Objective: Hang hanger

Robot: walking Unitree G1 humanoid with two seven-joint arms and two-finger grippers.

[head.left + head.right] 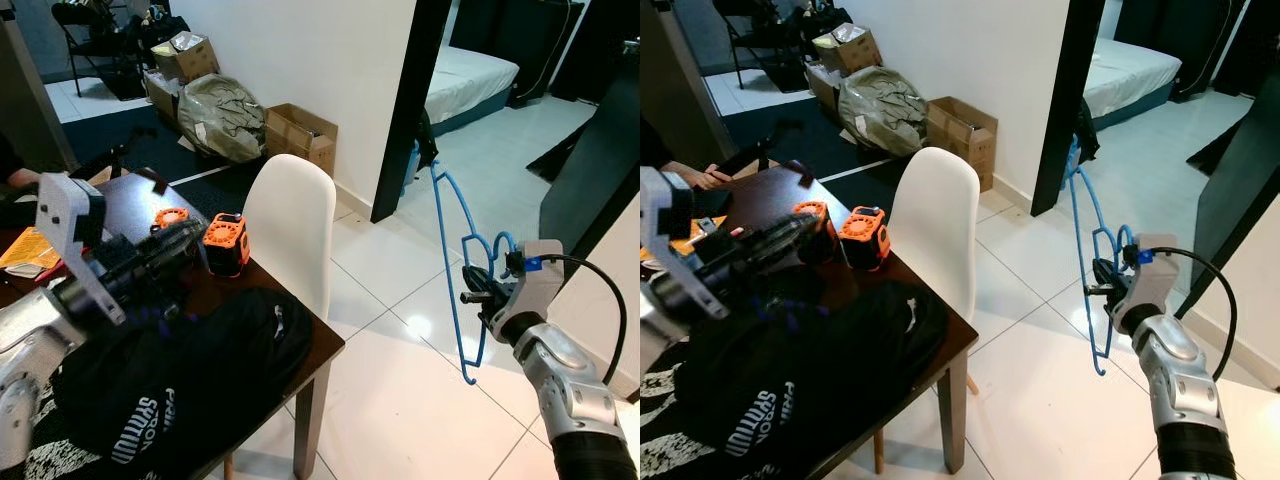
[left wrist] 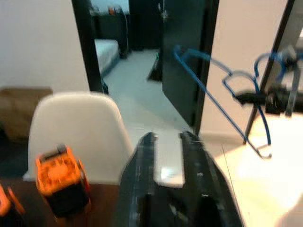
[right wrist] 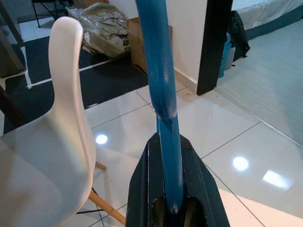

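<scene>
Right gripper (image 1: 478, 290) out over white tile floor (image 1: 400, 400), fingers clamped on blue hanger (image 1: 455, 262); bar runs between both pads, frame near upright, hook end by my wrist. Left gripper (image 2: 166, 156) moves above dark table (image 1: 318, 345), fingers slightly parted, holding nothing. White chair (image 1: 292, 225) beside table. Farther: black door frame (image 1: 405, 110), bedroom beyond. Step, I judge: carrying hanger. No rail seen yet; next need is finding hanging spot.
</scene>
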